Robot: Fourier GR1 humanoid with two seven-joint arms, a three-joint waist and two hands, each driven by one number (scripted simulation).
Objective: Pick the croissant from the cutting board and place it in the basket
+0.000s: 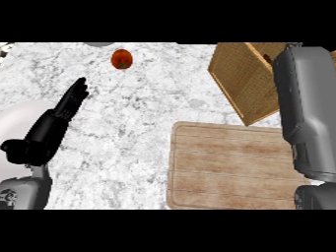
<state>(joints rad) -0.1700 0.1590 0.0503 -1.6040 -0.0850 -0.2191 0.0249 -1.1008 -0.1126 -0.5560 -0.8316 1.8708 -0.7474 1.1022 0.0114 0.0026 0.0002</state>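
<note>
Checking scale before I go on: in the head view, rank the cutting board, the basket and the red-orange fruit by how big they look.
1. Cutting board, largest.
2. Basket: looks smaller, but the right forearm hides part of it, so this ranking is unsure.
3. Red-orange fruit, by far the smallest.

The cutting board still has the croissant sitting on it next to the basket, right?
Not quite. In the head view the cutting board is bare; no croissant shows on it. It does lie next to the basket, over which the right forearm reaches, its hand hidden. The left hand rests open at the left.
</note>
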